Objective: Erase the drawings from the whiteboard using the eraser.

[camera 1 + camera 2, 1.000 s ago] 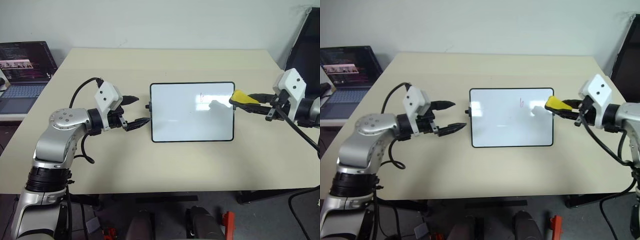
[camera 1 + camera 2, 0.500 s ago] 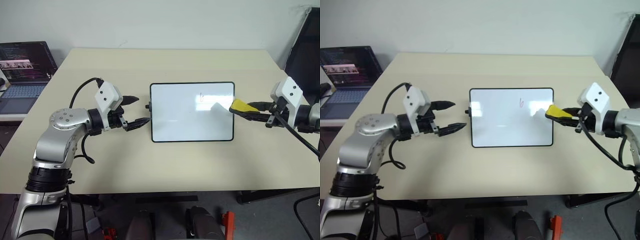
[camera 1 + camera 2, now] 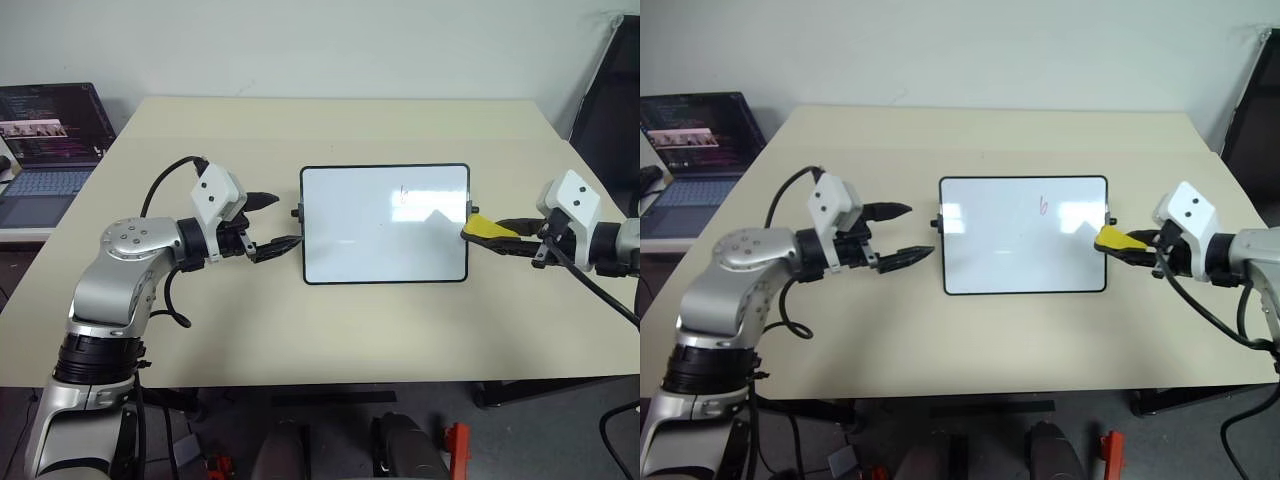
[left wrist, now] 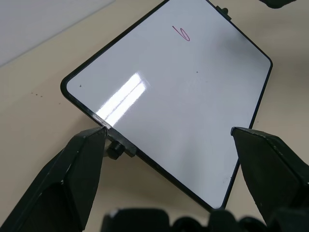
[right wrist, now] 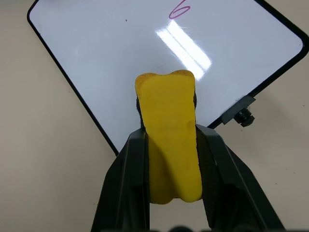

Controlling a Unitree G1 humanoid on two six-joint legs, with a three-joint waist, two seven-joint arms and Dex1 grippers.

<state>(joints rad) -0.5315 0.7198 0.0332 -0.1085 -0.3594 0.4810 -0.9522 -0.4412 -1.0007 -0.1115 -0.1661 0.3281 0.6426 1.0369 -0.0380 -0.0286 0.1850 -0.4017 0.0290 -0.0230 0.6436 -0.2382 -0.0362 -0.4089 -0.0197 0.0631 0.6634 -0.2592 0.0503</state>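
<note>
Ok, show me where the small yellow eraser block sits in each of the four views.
Left eye view: the small yellow eraser block sits at the right short edge of the glossy white black-framed whiteboard.
Right eye view: same spot.
Left wrist view: not seen.
Right wrist view: centre, clamped in the right gripper.
Shared landmark: the pink handwritten mark.
</note>
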